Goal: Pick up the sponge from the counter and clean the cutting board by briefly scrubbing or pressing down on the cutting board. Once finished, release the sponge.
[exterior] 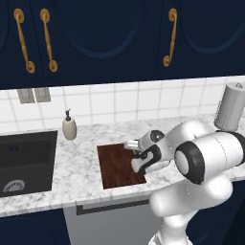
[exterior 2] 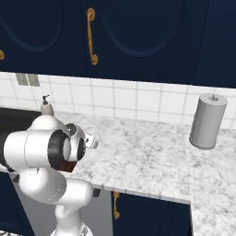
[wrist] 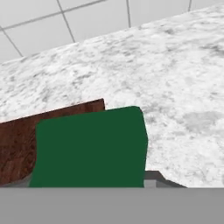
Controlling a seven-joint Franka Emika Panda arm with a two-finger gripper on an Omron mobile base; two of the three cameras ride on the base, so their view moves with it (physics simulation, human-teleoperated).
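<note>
The dark reddish-brown cutting board (exterior: 115,165) lies on the speckled counter (exterior: 81,153), just right of the sink. My gripper (exterior: 139,155) hangs low over the board's right edge, with the arm bent over it. A sliver of green at the hand is the sponge (exterior: 137,153). In the hand view the sponge (wrist: 92,148) shows its green top close up, covering part of the board and a strip of counter (wrist: 175,78). The sponge sits between my fingers and hides most of them; the gripper looks shut on it.
A dark sink basin (exterior: 26,160) lies left of the board, with a soap dispenser (exterior: 69,127) behind it. A grey paper towel roll (exterior 2: 207,122) stands at the back right. White tiles and navy cabinets rise behind. The counter's front edge runs just below the board.
</note>
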